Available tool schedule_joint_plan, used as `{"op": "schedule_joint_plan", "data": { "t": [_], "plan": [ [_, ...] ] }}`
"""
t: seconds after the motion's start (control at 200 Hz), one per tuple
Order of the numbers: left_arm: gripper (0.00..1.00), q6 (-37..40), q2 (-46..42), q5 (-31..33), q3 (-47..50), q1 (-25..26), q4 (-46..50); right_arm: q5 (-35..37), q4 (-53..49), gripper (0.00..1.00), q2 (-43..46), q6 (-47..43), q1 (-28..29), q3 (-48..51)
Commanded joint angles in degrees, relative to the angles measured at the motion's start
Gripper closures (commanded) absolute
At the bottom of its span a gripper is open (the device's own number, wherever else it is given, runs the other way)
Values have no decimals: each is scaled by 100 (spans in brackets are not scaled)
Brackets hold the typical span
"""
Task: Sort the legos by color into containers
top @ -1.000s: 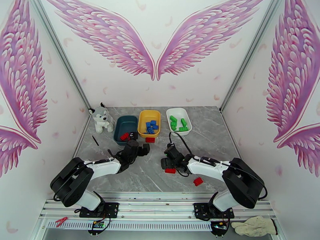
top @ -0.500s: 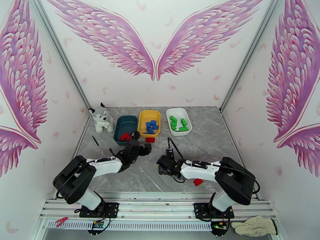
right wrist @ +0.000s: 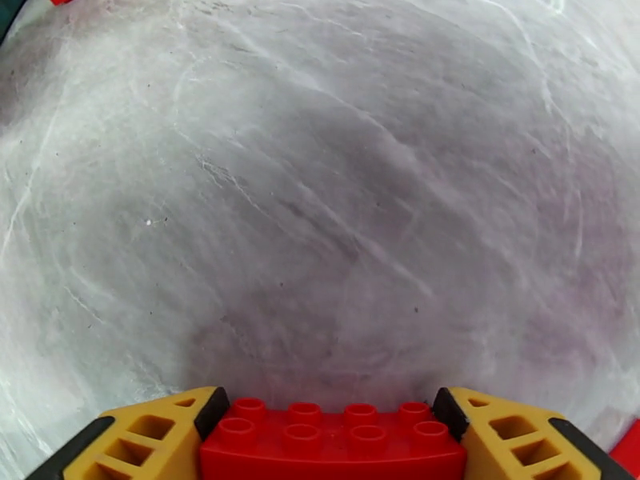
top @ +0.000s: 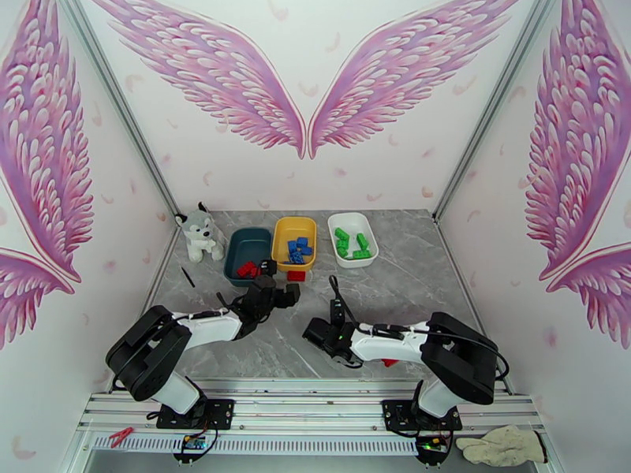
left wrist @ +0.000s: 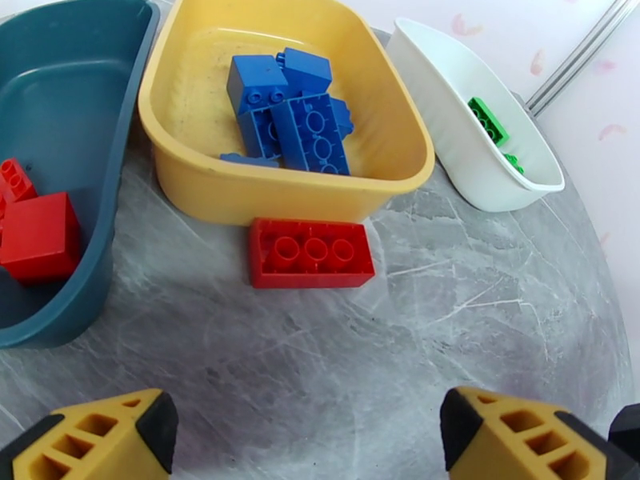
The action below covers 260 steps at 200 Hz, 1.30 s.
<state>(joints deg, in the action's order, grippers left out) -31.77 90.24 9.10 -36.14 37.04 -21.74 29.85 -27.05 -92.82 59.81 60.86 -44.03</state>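
My right gripper (right wrist: 330, 403) is shut on a red lego (right wrist: 332, 451) low over the grey table, one yellow pad at each end of it. From above, that gripper (top: 317, 335) is near the table's middle. A second red lego (top: 388, 362) peeks out beside the right arm. My left gripper (left wrist: 308, 422) is open, hovering short of a red lego (left wrist: 310, 252) lying before the yellow container (left wrist: 280, 194). That container holds blue legos (left wrist: 292, 114). Red legos (left wrist: 36, 234) lie in the teal container (left wrist: 80, 114), green ones (left wrist: 488, 122) in the white container (left wrist: 480, 182).
A plush husky (top: 199, 234) sits at the back left beside the teal tray. A thin black stick (top: 188, 276) lies near the left table edge. A glove (top: 501, 447) and a red clip (top: 120, 435) rest off the table by the rail.
My right gripper has slid left and toward the near edge, down over the red lego, and its fingers have come together on it. The left arm has barely moved.
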Motion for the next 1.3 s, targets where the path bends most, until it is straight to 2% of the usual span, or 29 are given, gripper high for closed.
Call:
{"op": "schedule_joint_plan", "data": {
  "t": [0.0,0.14,0.325,0.485,0.72,0.97,1.245,1.295],
  "plan": [
    [8,-6,-65,-1,-43,25,-79,214,-360,36,-250,199,162,-196],
    [8,-3,-212,54,4,14,-24,312,-300,45,-395,99,189,-323],
    [8,-83,-632,94,290,-137,-50,261,221,54,-316,-616,201,-569],
    [7,-157,-1309,299,786,-412,-15,-44,677,56,-521,-1458,198,-1114],
    [4,-330,-2560,488,1612,-986,276,-420,1046,57,-1243,-2409,84,-2563],
    [2,-456,-3723,453,2173,-1542,878,-1131,802,56,-2155,-2953,-448,-4491],
    [1,-631,-4170,108,2524,-1919,1091,-2203,410,55,-3497,-3037,-1128,-6635],
    [1,-639,-4172,46,2542,-1945,1109,-2295,243,52,-3766,-3059,-1204,-7097]
  ]
}}
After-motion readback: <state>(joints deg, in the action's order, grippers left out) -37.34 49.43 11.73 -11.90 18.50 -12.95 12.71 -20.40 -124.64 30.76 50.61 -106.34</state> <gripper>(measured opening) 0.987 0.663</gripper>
